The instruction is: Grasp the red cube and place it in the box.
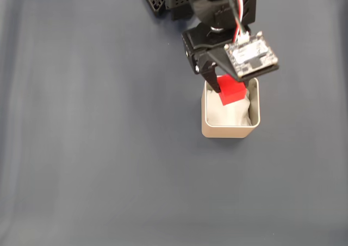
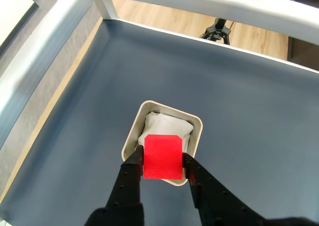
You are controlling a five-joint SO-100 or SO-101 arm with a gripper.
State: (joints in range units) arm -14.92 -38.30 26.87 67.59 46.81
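The red cube [image 1: 231, 89] [image 2: 162, 156] is held between the black fingers of my gripper [image 1: 224, 87] [image 2: 162, 162], which is shut on it. It hangs just above the near rim of the beige box [image 1: 209, 127] [image 2: 130, 136], over the box's opening. White padding [image 1: 229, 114] [image 2: 164, 126] lines the inside of the box. In the fixed view the arm and its small circuit board [image 1: 251, 53] cover the box's far edge. The cube looks raised, not resting on the padding.
A dark blue-grey mat [image 1: 98, 137] covers the table on all sides of the box. The arm's black base [image 1: 163, 1] stands at the top of the fixed view. In the wrist view a pale metal rail [image 2: 209, 4] borders the mat's far edge.
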